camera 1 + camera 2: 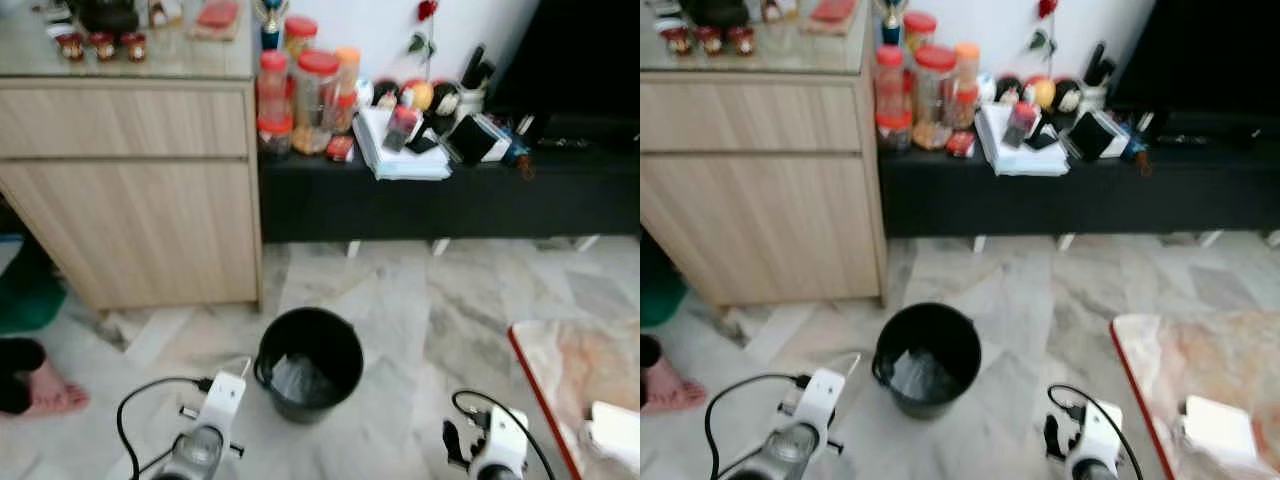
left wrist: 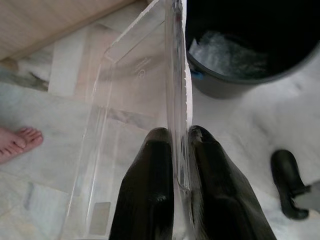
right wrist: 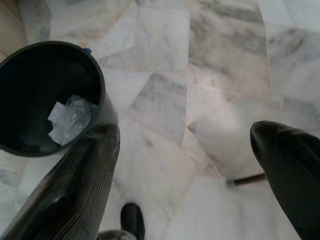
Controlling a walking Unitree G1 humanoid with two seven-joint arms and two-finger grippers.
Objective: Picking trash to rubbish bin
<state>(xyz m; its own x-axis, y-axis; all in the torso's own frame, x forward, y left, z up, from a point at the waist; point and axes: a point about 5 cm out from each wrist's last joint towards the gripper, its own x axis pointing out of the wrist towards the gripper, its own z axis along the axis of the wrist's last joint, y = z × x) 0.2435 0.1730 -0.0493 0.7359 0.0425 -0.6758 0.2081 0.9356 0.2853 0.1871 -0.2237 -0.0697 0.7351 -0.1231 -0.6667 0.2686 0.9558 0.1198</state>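
- Left gripper (image 2: 181, 150) sat nearest the camera, jaws clamped on one wall of a clear plastic tray (image 2: 135, 95), held just beside the black bin (image 1: 309, 362).
- Tray looked light, thin, flexy and slick; the edge pinch seemed adequate, though a rim grip was likely stiffer.
- Bin stood on the marble floor (image 1: 430, 300) with crumpled clear plastic (image 3: 71, 119) inside.
- Right gripper (image 3: 185, 165) hung idle, jaws wide, empty.
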